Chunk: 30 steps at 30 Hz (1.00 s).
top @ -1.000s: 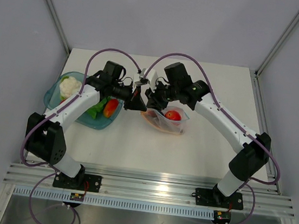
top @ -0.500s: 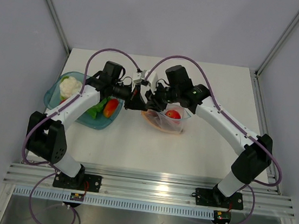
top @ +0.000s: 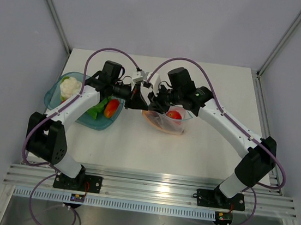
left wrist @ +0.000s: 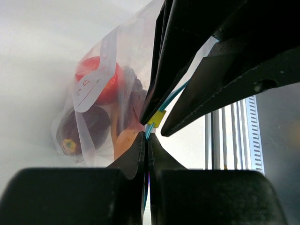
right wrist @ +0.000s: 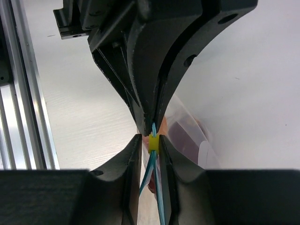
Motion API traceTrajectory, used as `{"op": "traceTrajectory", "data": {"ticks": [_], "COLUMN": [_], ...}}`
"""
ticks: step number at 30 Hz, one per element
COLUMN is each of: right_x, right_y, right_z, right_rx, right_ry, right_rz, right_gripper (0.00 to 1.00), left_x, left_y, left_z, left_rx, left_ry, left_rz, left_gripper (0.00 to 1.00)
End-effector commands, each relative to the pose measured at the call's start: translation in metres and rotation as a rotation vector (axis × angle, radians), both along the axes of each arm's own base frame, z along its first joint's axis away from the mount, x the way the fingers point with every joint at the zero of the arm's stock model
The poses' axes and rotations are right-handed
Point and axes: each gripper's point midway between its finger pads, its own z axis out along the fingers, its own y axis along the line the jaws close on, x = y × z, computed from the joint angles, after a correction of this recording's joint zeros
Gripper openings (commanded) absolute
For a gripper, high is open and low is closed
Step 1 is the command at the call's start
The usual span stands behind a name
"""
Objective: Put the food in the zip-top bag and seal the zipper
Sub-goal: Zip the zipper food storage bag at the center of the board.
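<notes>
Your left gripper (left wrist: 146, 140) is clamped on the narrow teal-blue zipper strip (left wrist: 169, 101) of the clear plastic bag (top: 166, 124); your right gripper (right wrist: 151, 139) pinches the small yellow slider (right wrist: 153, 143) on that strip.

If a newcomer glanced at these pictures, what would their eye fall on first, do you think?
First, two grippers meeting tip to tip at centre: the left gripper and right gripper both pinch the teal zipper of the zip-top bag, at a small yellow tab. Next, the red food piece showing through the clear plastic, and the teal bowl at the left holding more toy food.
</notes>
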Motion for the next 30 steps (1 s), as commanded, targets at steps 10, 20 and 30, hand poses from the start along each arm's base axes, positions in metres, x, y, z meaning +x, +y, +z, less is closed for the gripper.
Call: {"op": "traceTrajectory", "data": {"ticks": [10,20,30], "right_x": [-0.011,-0.018,-0.014], "right_y": [0.000,-0.015,-0.039], "right_z": [0.021,0.020,0.020], "right_rx": [0.056,0.053,0.041], "right_ry": [-0.015,-0.033,-0.047], "right_rz": [-0.017,-0.054,-0.122], "right_gripper": [0.00,0.00,0.00], "left_x": [-0.004,0.003,0.020], "left_y": [0.001,0.013,0.029], "left_z": [0.023,0.021,0.030], "left_rx": [-0.054,-0.035,-0.038], "left_ry": [-0.091,-0.098,-0.108], "left_rz": [-0.018,0.032,0.101], "left_gripper": [0.00,0.00,0.00]}}
